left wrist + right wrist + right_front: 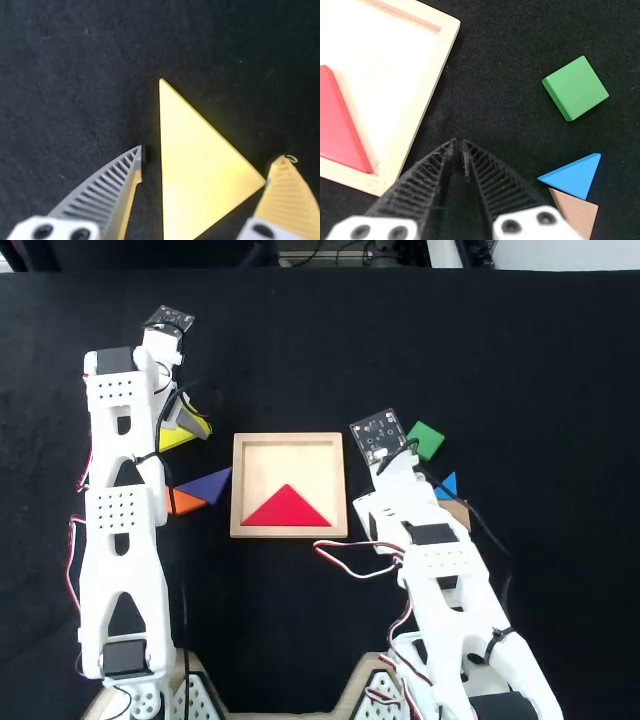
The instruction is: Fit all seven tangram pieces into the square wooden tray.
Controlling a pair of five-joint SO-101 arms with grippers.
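The wooden tray [238, 485] lies flat near the middle of the black surface [500, 360], between the two arms. Inside it we see one piece, a red triangle [287, 508], its long edge against the tray wall nearest the arm bases and its tip pointing to the tray's middle.

To the tray's left, a purple piece [207, 483] sits just beside the rim, touching an orange piece [183, 502] that is partly under the left arm. Farther back lies a yellow triangle [195, 175], flat on the cloth. The left end effector [212, 155] is spread wide over it, one finger on each side; we see a dark gap between one finger and the triangle's straight edge.

To the tray's right lie a green square [575, 87], and nearer the bases a blue triangle [572, 175] touching a tan piece [577, 215]. The right end effector [459, 146] has its fingers pressed together with nothing between them, above the cloth just outside the tray's right rim.
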